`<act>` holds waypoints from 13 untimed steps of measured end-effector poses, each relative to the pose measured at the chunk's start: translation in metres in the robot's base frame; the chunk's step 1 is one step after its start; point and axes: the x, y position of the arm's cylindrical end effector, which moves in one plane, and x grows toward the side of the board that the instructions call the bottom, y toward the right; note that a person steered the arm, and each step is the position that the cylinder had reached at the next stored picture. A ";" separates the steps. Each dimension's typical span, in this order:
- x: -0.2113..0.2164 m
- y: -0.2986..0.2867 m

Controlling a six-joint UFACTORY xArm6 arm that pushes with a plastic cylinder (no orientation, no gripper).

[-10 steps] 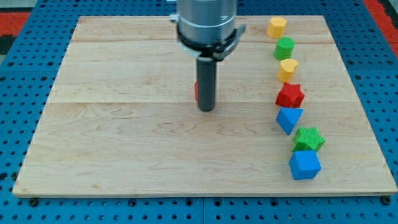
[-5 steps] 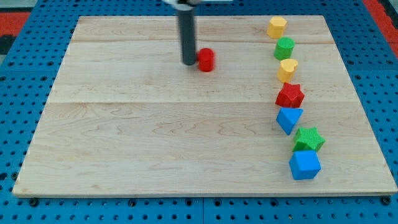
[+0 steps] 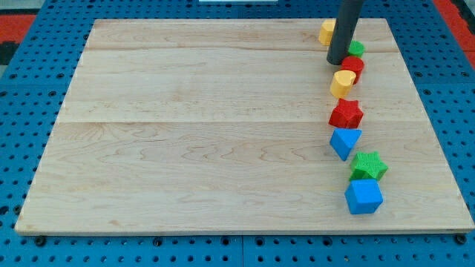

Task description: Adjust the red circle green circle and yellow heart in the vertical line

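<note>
Wooden board (image 3: 193, 141): pale plank surface on a blue perforated table (image 3: 22, 245); all blocks lie in a column near its right edge.

Rod: dark, straight, entering from the view's top. It is a plain rod with nothing to open or close and it holds nothing. My tip (image 3: 338, 62) rests on the board just left of the red circle, touching or very nearly touching it.

Red circle (image 3: 352, 68): taken here as the landmark. It sits in the column, partly overlapped on its left by the rod.

Green circle (image 3: 357, 49): directly above the red circle toward the view's top, touching or nearly so; only its right part shows past the rod.

Yellow heart (image 3: 342, 83): just below the red circle and slightly to the view's left, touching it.

Yellow block (image 3: 326, 31): above and left of the red circle, partly hidden by the rod; shape unclear.

Red star (image 3: 346, 114): below the red circle, just beyond the yellow heart.

Blue block (image 3: 344, 141), wedge-like: further below the red circle, under the red star.

Green star (image 3: 368, 166): well below the red circle, slightly right.

Blue cube (image 3: 363, 196): farthest below the red circle, at the column's foot.
</note>
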 end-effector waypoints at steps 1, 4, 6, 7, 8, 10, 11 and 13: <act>0.027 -0.014; 0.060 0.048; 0.040 0.074; 0.028 0.061; 0.024 0.100; -0.003 0.063; -0.003 0.053; 0.052 0.147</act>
